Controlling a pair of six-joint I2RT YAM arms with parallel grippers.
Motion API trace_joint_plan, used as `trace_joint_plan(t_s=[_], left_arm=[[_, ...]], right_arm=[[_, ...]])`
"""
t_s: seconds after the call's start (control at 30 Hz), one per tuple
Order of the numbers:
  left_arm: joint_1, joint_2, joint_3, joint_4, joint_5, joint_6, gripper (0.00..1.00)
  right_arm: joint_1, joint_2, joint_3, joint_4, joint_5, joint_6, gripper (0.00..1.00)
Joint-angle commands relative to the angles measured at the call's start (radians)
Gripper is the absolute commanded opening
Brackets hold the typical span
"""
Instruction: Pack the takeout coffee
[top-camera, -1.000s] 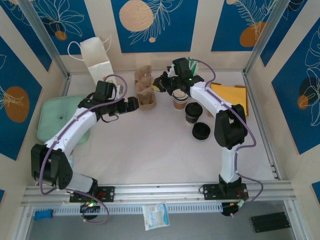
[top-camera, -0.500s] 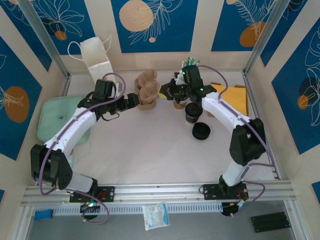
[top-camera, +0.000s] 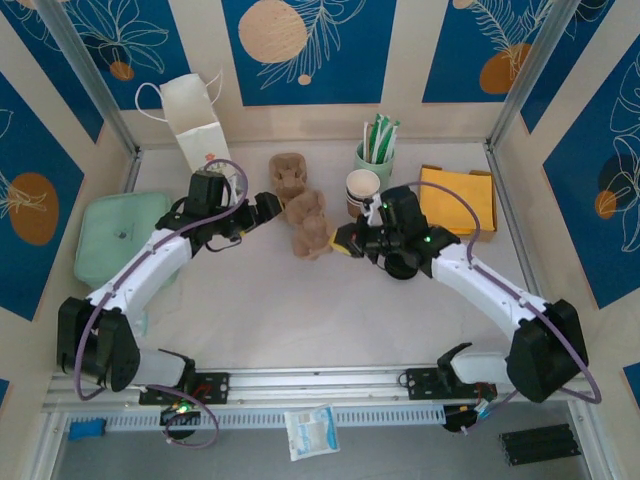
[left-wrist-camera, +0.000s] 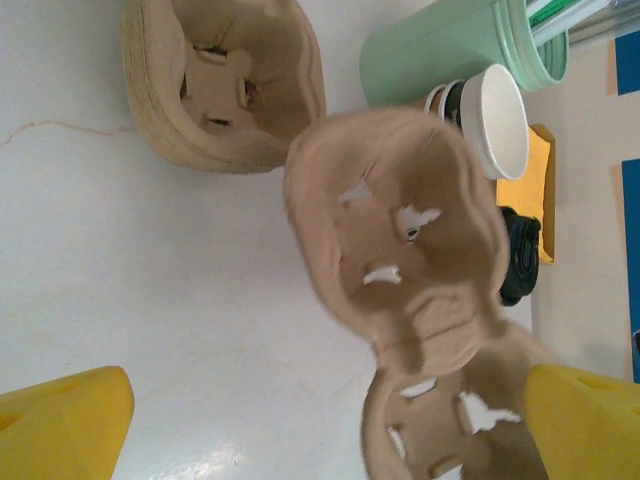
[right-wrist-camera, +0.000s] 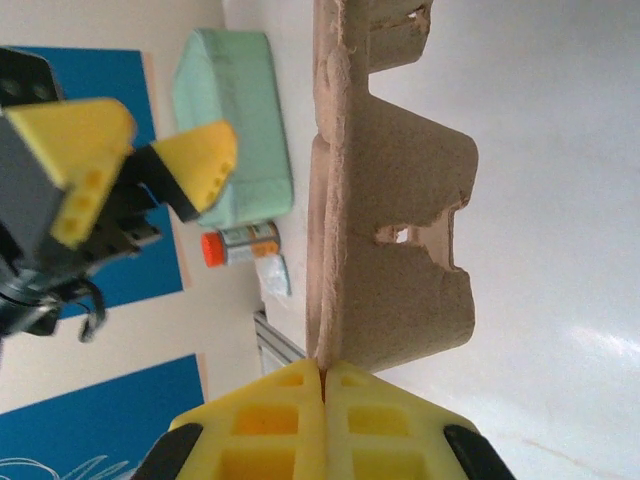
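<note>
- Our right gripper (top-camera: 345, 240) is pinched tight on the right-hand rim of a brown pulp cup carrier (top-camera: 310, 226). In the right wrist view its yellow fingers (right-wrist-camera: 270, 400) meet on that thin edge, with the carrier's (right-wrist-camera: 390, 250) wells bulging towards the table (top-camera: 300, 320).
- The carrier hangs well above the table.
- Our left gripper (top-camera: 265, 208) sits just left of the carrier with its jaws spread wide and nothing between them. From its own wrist camera the carrier (left-wrist-camera: 400, 230) lies in front of the open gap.
- The takeout coffee (left-wrist-camera: 518, 255) stands right of the carrier. We see its black lid past the carrier's rim, just near of the stack of paper cups (left-wrist-camera: 495, 115) and beside the yellow pad (top-camera: 458, 198).
- A second pile of carriers (top-camera: 288, 172) sits far of the held one, and a mint cup (top-camera: 374, 155) stands far of the paper cups.
</note>
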Motion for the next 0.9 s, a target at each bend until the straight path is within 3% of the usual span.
trace_joint_plan(t_s=[0.0, 0.3, 0.57, 0.87], left_arm=[[-0.030, -0.027, -0.017, 0.020, 0.031, 0.000, 0.99], [-0.145, -0.012, -0.077, 0.001, -0.037, 0.031, 0.99], [-0.227, 0.034, -0.092, -0.016, -0.102, 0.064, 1.00], [-0.253, 0.084, -0.093, 0.016, -0.107, 0.061, 0.99]], right_arm=[[0.013, -0.056, -0.096, 0.015, 0.015, 0.021, 0.00], [0.012, -0.049, -0.269, 0.070, 0.021, 0.017, 0.00], [0.010, -0.049, -0.289, -0.073, 0.108, -0.029, 0.00], [0.003, -0.064, -0.251, -0.202, 0.167, -0.085, 0.27]])
